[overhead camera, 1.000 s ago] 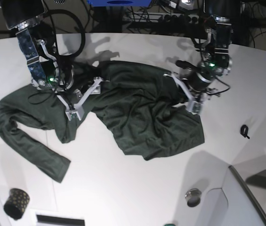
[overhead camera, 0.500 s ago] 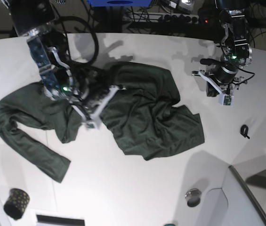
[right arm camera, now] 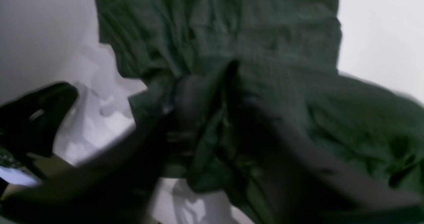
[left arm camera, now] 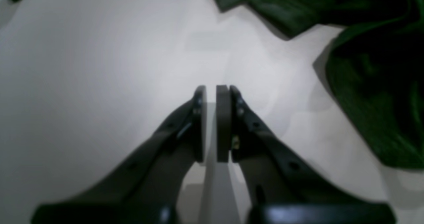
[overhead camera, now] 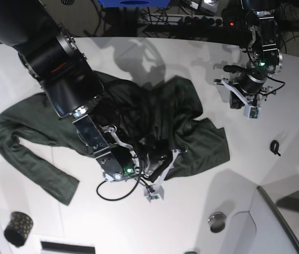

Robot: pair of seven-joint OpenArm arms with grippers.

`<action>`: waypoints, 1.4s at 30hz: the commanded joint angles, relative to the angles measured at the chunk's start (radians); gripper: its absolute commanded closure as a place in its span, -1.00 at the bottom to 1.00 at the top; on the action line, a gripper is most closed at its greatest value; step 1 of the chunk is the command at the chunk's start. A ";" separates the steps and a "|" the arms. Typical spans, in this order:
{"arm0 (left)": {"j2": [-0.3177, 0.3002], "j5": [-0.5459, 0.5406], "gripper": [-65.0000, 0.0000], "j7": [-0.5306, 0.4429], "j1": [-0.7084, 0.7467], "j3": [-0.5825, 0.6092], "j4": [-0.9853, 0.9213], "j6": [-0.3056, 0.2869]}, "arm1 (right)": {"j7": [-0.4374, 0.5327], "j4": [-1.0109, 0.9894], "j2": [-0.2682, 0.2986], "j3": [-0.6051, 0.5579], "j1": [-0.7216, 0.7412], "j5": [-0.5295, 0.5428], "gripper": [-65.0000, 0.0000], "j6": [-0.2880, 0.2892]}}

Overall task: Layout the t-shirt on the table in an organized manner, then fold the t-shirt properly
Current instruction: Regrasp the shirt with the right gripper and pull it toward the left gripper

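I'm over a wide white smooth bench (overhead camera: 154, 222) with a curved far edge. The large dark green soft t-shirt (overhead camera: 27, 127) lies rumpled across its left and middle, one sleeve trailing toward the near left. My right pincer (overhead camera: 157, 180) is at the shirt's near hem, cloth bunched around its blurred fingers; I can't tell its opening. My left pincer (left arm camera: 211, 123) hangs over bare bench beside the shirt, nearly closed, gripping nothing.
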 commanded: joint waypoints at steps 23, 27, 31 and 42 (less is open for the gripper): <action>-0.009 -0.008 0.83 -0.023 -0.018 0.007 0.008 0.004 | 0.160 0.305 0.269 0.111 -0.451 0.010 -0.28 -0.162; -0.009 -0.008 0.83 -0.023 -0.017 -0.001 0.008 0.004 | 0.199 0.261 0.273 0.111 -0.438 0.010 -0.18 -0.162; -0.009 -0.008 0.83 -0.023 -0.015 -0.001 0.008 0.004 | 0.202 0.279 0.296 0.111 -0.435 0.010 0.82 -0.162; -0.009 -0.008 0.83 -0.022 -0.018 -0.002 0.007 0.004 | 0.113 0.554 0.364 0.114 -0.552 0.013 0.98 -0.162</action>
